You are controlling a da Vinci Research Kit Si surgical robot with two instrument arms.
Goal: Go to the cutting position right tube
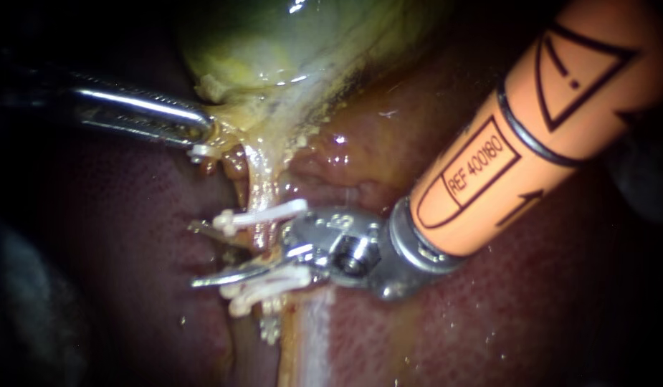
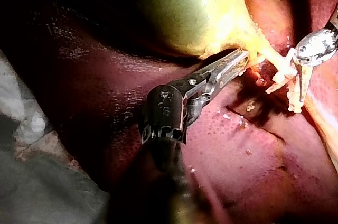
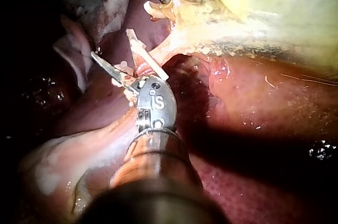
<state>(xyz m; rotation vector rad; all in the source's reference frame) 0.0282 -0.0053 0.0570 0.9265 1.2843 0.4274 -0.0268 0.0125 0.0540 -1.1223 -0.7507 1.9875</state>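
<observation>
A pale yellow tube (image 1: 260, 179) runs down from the green-yellow gallbladder (image 1: 288, 50) over the dark red liver (image 1: 532, 322). One white clip (image 1: 263, 215) crosses the tube, and more white clips (image 1: 268, 282) sit lower down. My right instrument (image 1: 195, 254), on an orange shaft, has its thin jaws open astride the tube between those clips. In the right wrist view only one blade of it (image 3: 108, 68) shows clearly beside a clip (image 3: 145, 57). My left instrument (image 1: 202, 132) is shut on tissue at the gallbladder's neck (image 2: 248, 57).
A small white clip (image 1: 202, 151) sits on a brownish stump just under the left instrument's tip. Wet liver surface surrounds the tube on both sides. Grey-white cloth (image 2: 31, 145) lies beside the liver behind the left instrument.
</observation>
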